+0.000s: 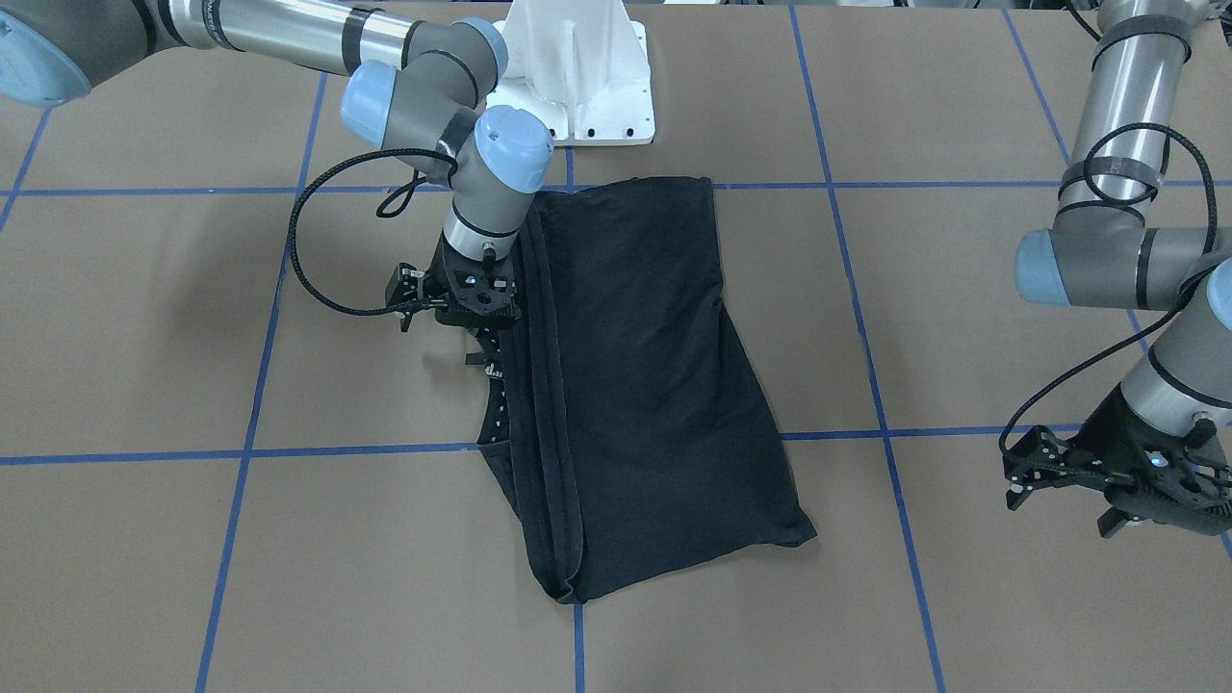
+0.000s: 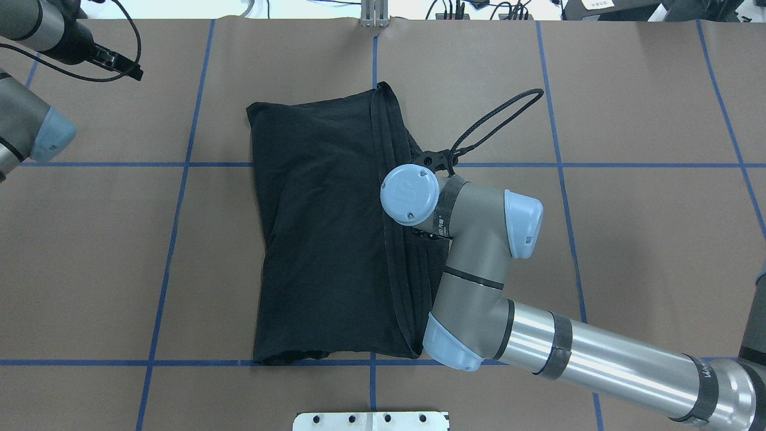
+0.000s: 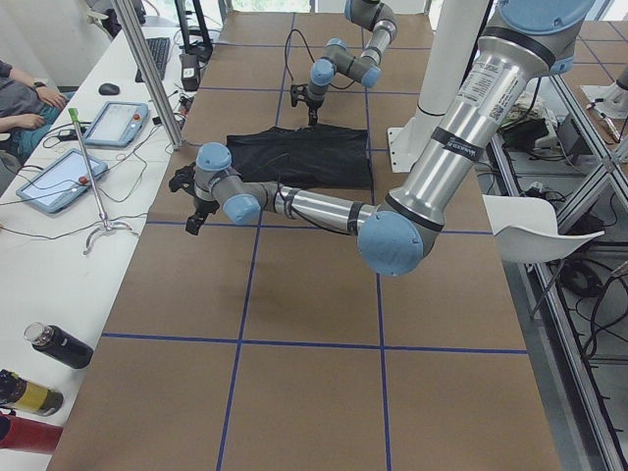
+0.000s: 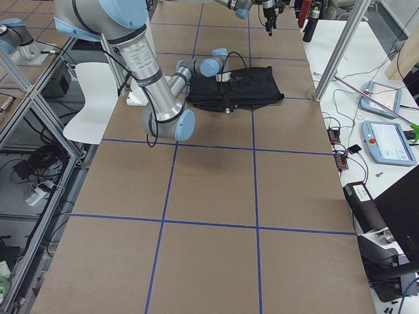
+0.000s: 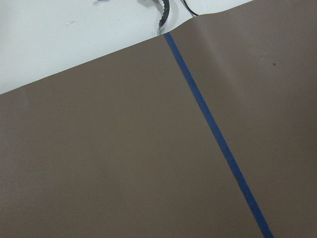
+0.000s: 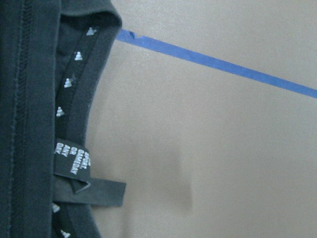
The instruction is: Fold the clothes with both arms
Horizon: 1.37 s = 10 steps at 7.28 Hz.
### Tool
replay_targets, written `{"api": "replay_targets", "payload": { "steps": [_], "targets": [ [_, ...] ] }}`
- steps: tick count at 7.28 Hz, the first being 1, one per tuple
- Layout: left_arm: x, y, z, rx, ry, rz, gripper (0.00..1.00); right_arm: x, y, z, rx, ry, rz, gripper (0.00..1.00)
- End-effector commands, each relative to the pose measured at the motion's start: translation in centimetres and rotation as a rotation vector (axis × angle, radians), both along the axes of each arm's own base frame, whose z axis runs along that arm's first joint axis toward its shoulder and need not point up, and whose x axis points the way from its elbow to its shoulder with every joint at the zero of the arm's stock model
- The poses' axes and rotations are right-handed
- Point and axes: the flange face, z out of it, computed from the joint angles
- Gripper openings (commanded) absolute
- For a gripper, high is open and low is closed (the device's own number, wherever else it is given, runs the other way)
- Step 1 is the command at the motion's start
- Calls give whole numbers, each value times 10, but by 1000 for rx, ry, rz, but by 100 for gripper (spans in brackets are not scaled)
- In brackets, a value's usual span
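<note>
The black shirt (image 1: pixel 635 385) lies in the middle of the table (image 1: pixel 144 337) as a long folded slab, one short end near the robot's edge, so I judge the hem folded up to the neckline and a side-to-side fold left. The right gripper (image 1: pixel 479 337) stands at its long edge by the neckline (image 6: pixel 79 99), and the left gripper (image 1: pixel 1126 491) hangs over bare table toward the far left corner; both are open. Next, both should pinch one short end's corners and carry them across
</note>
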Motion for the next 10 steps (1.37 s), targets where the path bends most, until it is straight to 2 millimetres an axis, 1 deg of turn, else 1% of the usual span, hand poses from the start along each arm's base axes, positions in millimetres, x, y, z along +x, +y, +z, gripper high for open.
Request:
{"api": "replay_targets", "payload": {
  "steps": [1, 2, 3, 4, 5, 6, 7, 8, 9, 10],
  "targets": [
    [0, 0, 2, -2, -1, 0, 100, 0, 1, -37, 18, -57, -3, 100],
    [0, 0, 0, 0, 0, 0, 100, -2, 6, -63, -3, -114, -11, 100],
    [0, 0, 2, -2, -1, 0, 100, -4, 18, -79, -11, -152, -36, 100],
    [0, 0, 2, -2, -1, 0, 100, -16, 48, -88, -8, -175, -84, 100],
    [0, 0, 2, -2, -1, 0, 100, -30, 78, -87, -21, -159, -132, 99],
    [0, 0, 2, -1, -1, 0, 100, -36, 108, -89, -41, -130, -177, 92],
    [0, 0, 2, 1, -2, 0, 100, -38, 133, -91, -47, -129, -214, 87],
    [-2, 5, 11, -9, -7, 0, 100, -43, 145, -91, -56, -127, -241, 70],
    [-3, 6, 8, -4, -4, 0, 100, -48, 152, -85, -58, -111, -262, 54],
    [-3, 6, 8, -2, -5, 1, 100, -53, 159, -83, -42, -100, -316, 48]
  ]
}}
